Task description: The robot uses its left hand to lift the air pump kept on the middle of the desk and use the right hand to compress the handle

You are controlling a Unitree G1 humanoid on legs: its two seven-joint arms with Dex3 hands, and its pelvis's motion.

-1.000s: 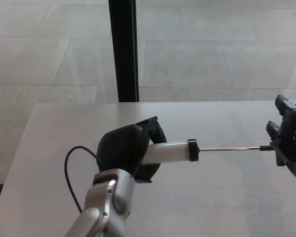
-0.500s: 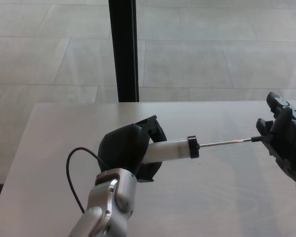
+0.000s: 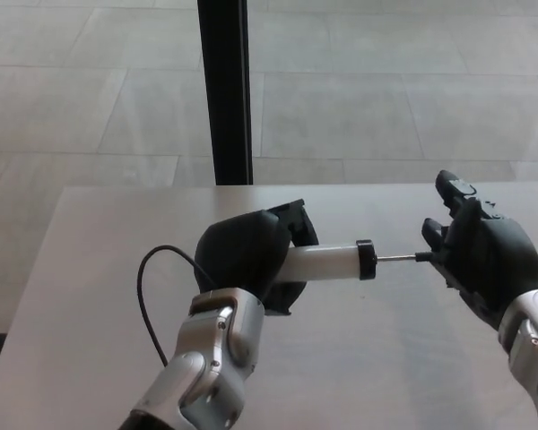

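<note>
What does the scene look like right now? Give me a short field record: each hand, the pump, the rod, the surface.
left hand: shut on the air pump, holding it roughly horizontal above the desk
air pump: white barrel with a black end cap, pointing toward the robot's right
rod: only a short length shows between cap and right hand
right hand: at the rod's outer end; the handle itself is hidden by it
robot's cable: thin black loop beside the left hand
desk: pale top

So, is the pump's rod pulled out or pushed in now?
Mostly pushed in. Only a short piece of the thin rod shows between the pump's black cap and the right robot hand.
</note>
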